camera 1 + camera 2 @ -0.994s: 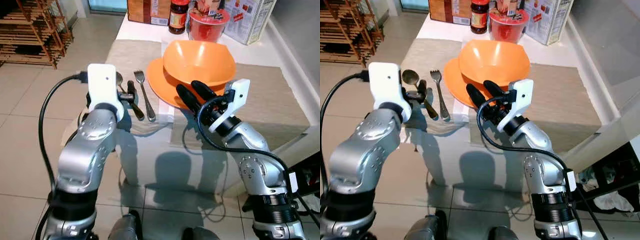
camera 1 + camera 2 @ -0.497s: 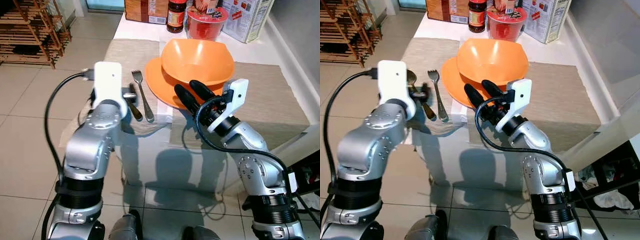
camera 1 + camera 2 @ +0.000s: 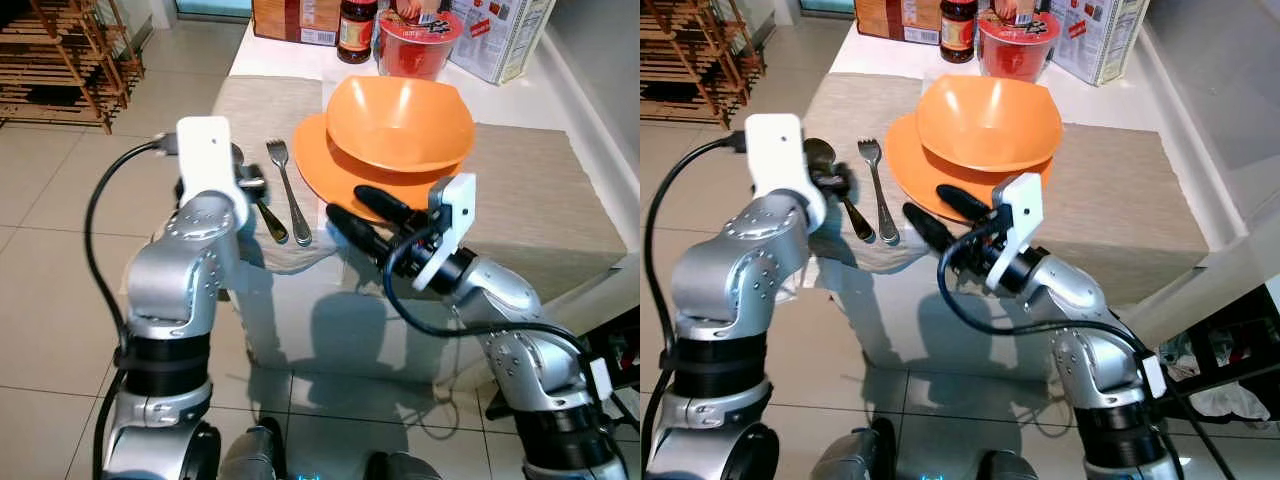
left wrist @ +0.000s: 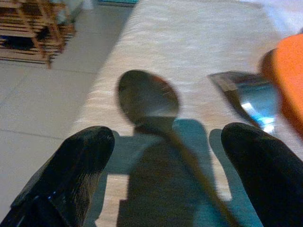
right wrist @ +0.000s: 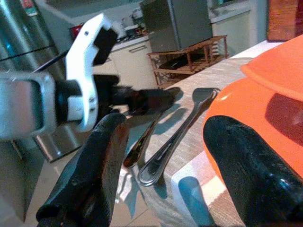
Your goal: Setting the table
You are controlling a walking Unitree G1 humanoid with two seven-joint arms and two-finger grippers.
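— Beige cloth (image 3: 560,190) covers your table, and the orange bowl (image 3: 400,125) sits nested on the orange plate (image 3: 315,160) at its middle. Why so?

— It reads as a place setting: plate under bowl, cutlery laid parallel just to the plate's left.

— Where are your arms?

— Your right gripper (image 3: 362,214) hovers at the plate's near rim, fingers spread, holding nothing. Your left gripper (image 4: 161,170) straddles the spoon's handle, fingers apart and not clenched on it.

— And the cutlery?

— The fork (image 3: 289,192) lies beside the plate; the spoon (image 4: 149,99) lies just left of the fork, likely being straightened.
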